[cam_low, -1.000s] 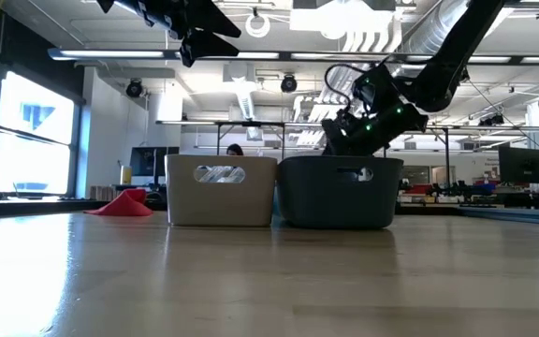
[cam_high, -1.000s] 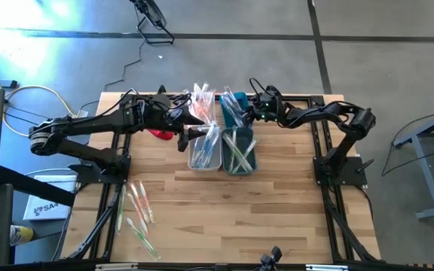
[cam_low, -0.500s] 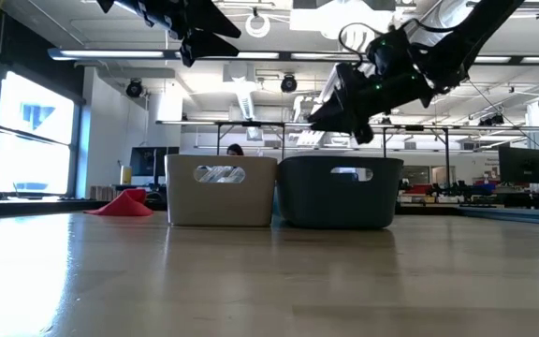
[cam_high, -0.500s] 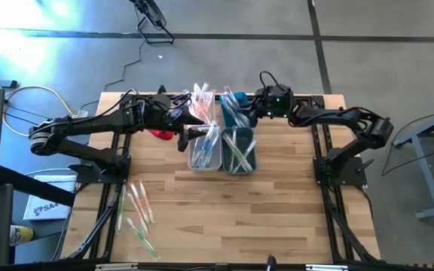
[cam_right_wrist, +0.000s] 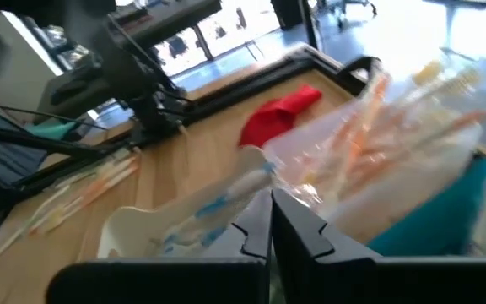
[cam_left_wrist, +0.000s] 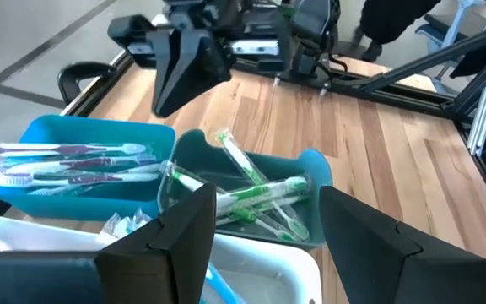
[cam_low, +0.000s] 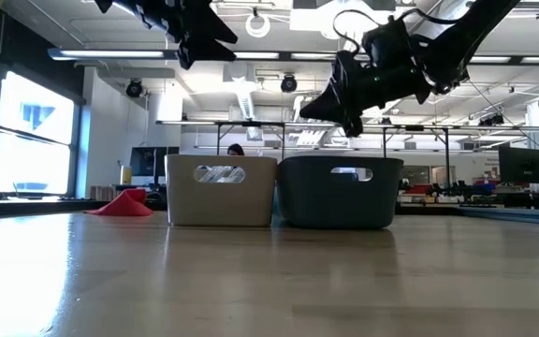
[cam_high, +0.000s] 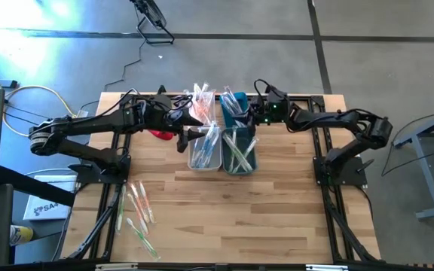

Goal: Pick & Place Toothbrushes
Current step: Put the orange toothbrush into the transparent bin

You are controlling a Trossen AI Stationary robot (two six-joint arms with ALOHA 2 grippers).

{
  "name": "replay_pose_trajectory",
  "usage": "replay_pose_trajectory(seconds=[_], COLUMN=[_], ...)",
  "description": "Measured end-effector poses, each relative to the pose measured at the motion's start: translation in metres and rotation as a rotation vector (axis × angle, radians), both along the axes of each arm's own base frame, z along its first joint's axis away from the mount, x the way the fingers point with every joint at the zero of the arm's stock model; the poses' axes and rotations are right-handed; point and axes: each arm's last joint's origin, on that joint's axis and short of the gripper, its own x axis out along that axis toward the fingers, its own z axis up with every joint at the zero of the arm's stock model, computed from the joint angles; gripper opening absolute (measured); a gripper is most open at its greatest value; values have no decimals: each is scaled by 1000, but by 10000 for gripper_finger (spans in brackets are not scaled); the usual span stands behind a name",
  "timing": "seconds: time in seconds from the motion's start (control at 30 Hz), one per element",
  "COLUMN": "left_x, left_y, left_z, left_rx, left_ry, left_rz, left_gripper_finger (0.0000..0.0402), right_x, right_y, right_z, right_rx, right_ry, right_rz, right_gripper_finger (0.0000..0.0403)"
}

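My left gripper (cam_left_wrist: pixel 264 245) hangs open above the white bin (cam_high: pixel 204 153) and touches nothing. My right gripper (cam_right_wrist: pixel 271 224) is shut with nothing between its fingers, hovering level above the dark teal bin (cam_low: pixel 340 192). It shows in the left wrist view as the right gripper (cam_left_wrist: pixel 188 55). Wrapped green toothbrushes (cam_left_wrist: pixel 260 203) lie in the dark teal bin, purple toothbrushes (cam_left_wrist: pixel 74 165) in the blue bin (cam_high: pixel 232 105), and orange toothbrushes (cam_right_wrist: pixel 378 143) in a clear bin. Several loose toothbrushes (cam_high: pixel 138 211) lie flat on the table at the near left.
A red cloth (cam_high: pixel 159 134) lies on the table left of the bins, under my left arm. The bins stand clustered at the far middle of the wooden table (cam_high: pixel 277 211). Black frame rails run along both table sides.
My right gripper has risen out of the dark teal bin and shifted a little to the left. It has tipped from pointing down to nearly level, and its fingers have shut on nothing. The toothbrushes and bins have not moved.
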Motion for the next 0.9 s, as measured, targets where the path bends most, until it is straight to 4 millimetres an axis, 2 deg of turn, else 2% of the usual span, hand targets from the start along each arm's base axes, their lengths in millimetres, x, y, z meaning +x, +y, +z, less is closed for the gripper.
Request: replay_pose_trajectory(seconds=[0.13, 0.27, 0.37, 0.57, 0.73, 0.9], left_x=[-2, -5, -6, -10, -16, -24], left_y=[-1, -1, -1, -1, -2, -5], left_z=[-5, -11, -17, -44, -67, -76], left_rx=[-17, -56, -63, -111, -192, -266], left_ry=[57, 115, 139, 213, 274, 353], left_rz=[0, 11, 30, 84, 141, 180], left_gripper_finger=[207, 207, 207, 207, 207, 207], right_x=[4, -1, -9, -28, -49, -75], right_y=[10, 17, 22, 32, 44, 58], right_z=[7, 23, 33, 47, 37, 14], right_rx=[-37, -57, -68, -101, -104, -105], right_ry=[-40, -96, -92, -51, -86, -206], right_rz=[49, 105, 123, 117, 126, 119], right_gripper_finger=[3, 4, 3, 3, 4, 3])
